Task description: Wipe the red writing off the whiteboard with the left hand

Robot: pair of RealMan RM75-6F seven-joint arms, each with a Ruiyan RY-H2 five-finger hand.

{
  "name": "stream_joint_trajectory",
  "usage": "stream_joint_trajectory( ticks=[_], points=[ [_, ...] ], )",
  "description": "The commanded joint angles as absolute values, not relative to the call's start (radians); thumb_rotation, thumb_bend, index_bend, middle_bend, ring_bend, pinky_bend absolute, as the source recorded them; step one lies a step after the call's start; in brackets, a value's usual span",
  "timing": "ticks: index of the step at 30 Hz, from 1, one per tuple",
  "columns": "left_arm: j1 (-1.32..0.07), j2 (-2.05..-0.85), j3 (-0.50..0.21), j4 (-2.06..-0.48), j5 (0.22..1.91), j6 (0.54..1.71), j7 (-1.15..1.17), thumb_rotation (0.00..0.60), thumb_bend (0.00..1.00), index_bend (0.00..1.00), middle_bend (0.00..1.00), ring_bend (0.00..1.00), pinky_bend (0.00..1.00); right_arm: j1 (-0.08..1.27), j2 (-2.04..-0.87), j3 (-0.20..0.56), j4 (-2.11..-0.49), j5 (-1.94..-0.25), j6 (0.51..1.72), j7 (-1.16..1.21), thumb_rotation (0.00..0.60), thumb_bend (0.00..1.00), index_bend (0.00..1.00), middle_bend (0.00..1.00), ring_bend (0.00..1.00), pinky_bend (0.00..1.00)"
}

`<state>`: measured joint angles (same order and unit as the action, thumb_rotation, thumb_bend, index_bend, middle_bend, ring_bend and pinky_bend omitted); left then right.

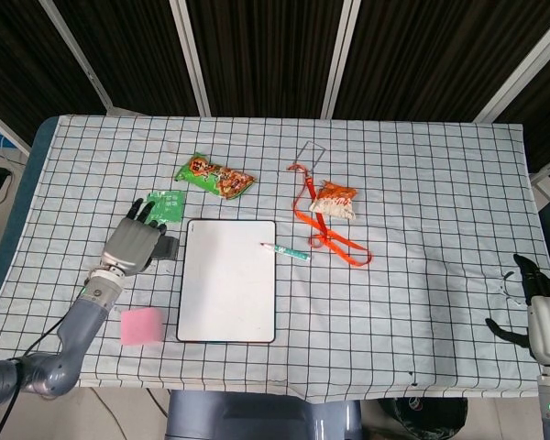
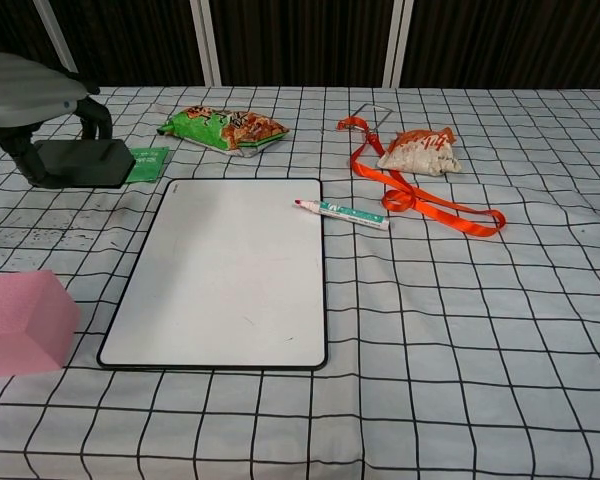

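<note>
Nothing readable here, honestly.
The green snack bag [image 2: 223, 127], the orange-and-white packet [image 2: 419, 150] and the marker [image 2: 342, 213] are all showing print, but it's coming out too small and blurry to make out any words, and the whiteboard [image 2: 230, 270] is showing no legible writing.

Left hand [image 1: 136, 244] gripping a dark eraser [image 1: 166, 248], left of the whiteboard [image 1: 228, 280] | board face white, no red marks seen | pink block [image 1: 141, 325] near its lower left | right hand [image 1: 537, 302] at table edge, fingers spread
</note>
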<state>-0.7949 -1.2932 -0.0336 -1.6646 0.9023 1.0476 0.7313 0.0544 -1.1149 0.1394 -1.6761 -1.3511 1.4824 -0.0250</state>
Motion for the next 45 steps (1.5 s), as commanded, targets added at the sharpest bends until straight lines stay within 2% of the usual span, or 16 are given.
stream_joint_trajectory(
  ticks=[1, 12, 22, 27, 30, 33, 37, 45],
  points=[
    [-0.752, -1.282, -0.005, -1.621, 0.936, 1.047, 0.662, 0.600, 0.35, 0.37, 0.40, 0.00, 0.00, 0.055, -1.115, 0.139, -1.677, -1.350, 1.480, -0.025, 0.600, 0.19, 0.02, 0.13, 0.20, 0.21],
    [-0.703, -1.357, 0.032, -1.420, 0.987, 0.962, 0.520, 0.600, 0.35, 0.37, 0.40, 0.00, 0.00, 0.056, -1.114, 0.140, -1.678, -1.349, 1.478, -0.023, 0.600, 0.19, 0.02, 0.13, 0.20, 0.21],
    [-0.700, -1.412, 0.029, -1.347, 1.017, 0.933, 0.504, 0.600, 0.31, 0.36, 0.38, 0.00, 0.00, 0.055, -1.112, 0.140, -1.679, -1.348, 1.477, -0.019, 0.600, 0.19, 0.02, 0.13, 0.20, 0.21],
    [-0.702, -1.417, 0.030, -1.347, 0.988, 0.909, 0.536, 0.600, 0.20, 0.23, 0.27, 0.00, 0.00, 0.055, -1.111, 0.140, -1.680, -1.347, 1.476, -0.019, 0.600, 0.19, 0.02, 0.13, 0.20, 0.21],
    [-0.708, -1.406, 0.034, -1.367, 0.967, 0.907, 0.584, 0.600, 0.14, 0.13, 0.18, 0.00, 0.00, 0.055, -1.112, 0.141, -1.680, -1.347, 1.477, -0.018, 0.600, 0.19, 0.02, 0.13, 0.20, 0.21],
    [-0.710, -1.384, 0.034, -1.413, 0.950, 0.925, 0.630, 0.600, 0.13, 0.08, 0.14, 0.00, 0.00, 0.055, -1.111, 0.140, -1.680, -1.347, 1.477, -0.019, 0.600, 0.19, 0.02, 0.13, 0.20, 0.21],
    [-0.700, -1.335, 0.025, -1.517, 0.968, 0.991, 0.657, 0.600, 0.13, 0.07, 0.13, 0.00, 0.00, 0.055, -1.111, 0.140, -1.680, -1.348, 1.477, -0.019, 0.600, 0.19, 0.02, 0.13, 0.20, 0.21],
    [-0.619, -1.190, 0.028, -1.766, 1.109, 1.221, 0.661, 0.600, 0.13, 0.07, 0.12, 0.00, 0.00, 0.055, -1.111, 0.140, -1.681, -1.348, 1.478, -0.018, 0.600, 0.19, 0.02, 0.13, 0.20, 0.21]
  ],
)
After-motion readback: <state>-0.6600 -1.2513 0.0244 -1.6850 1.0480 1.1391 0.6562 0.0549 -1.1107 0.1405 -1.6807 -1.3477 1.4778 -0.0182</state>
